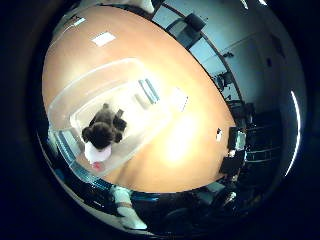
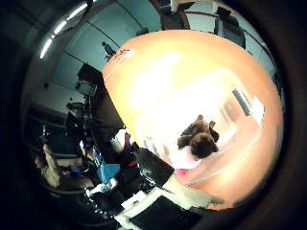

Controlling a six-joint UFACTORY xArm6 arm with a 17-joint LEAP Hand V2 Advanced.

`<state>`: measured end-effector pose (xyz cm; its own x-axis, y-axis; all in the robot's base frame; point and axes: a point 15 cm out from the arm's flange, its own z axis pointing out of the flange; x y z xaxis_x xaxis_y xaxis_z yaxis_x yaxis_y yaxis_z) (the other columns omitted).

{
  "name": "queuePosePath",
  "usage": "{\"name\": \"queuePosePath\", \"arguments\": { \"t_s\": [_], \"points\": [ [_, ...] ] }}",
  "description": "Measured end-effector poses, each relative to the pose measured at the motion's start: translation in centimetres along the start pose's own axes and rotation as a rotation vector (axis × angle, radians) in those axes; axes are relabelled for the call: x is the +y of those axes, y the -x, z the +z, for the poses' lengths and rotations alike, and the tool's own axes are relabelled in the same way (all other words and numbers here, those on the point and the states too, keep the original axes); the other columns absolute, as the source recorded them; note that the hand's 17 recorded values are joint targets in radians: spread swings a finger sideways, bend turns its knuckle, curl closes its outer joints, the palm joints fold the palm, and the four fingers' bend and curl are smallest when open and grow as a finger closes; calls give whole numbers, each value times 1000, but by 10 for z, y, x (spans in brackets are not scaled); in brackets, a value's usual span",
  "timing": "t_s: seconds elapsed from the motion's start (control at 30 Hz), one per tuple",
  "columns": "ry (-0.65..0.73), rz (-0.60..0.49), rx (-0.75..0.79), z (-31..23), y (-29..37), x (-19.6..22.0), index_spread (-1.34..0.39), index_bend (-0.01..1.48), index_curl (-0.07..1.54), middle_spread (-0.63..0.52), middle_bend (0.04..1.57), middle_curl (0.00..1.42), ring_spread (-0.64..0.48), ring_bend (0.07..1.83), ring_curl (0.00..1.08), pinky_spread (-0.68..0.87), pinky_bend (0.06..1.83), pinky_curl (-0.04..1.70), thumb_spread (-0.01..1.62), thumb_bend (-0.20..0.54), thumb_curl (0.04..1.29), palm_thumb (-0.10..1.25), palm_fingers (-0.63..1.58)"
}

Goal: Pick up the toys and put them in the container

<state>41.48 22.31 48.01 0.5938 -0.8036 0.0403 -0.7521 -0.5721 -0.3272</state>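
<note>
Little-finger-side palm view first, and we are looking down from well above a wooden table, with a clear plastic container sitting on it. Inside that container, toward one end, lies a dark brown plush toy, a furry little figure with a rounded head and a darker body behind it. Right against its head sits a white and pink soft piece, touching it; whether that is part of the same toy or a second one, I cannot tell. Both rest on the container floor, inside the walls. The toy looks small here, so it is well apart from the palm, below it and nowhere near contact. Over to the thumb-side view now: same brown toy, same pale pink piece beside it, and the container wall curving around them. At the edge of this view come the white and black parts of the hand, reaching in beside the container's near end. They touch neither toy nor container. Are the fingers spread, or curled in? Too little of them shows; I cannot tell. Beyond the table edge, dark office chairs stand along the far wall.
</note>
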Motion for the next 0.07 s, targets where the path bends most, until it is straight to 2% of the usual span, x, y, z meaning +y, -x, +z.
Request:
{"name": "queuePosePath", "arguments": {
  "t_s": [0.07],
  "points": [
    [7,0,-1,-12,2,10,-482,191,364,-11,211,338,200,408,248,562,535,460,1055,-24,265,384,225]
  ]
}}
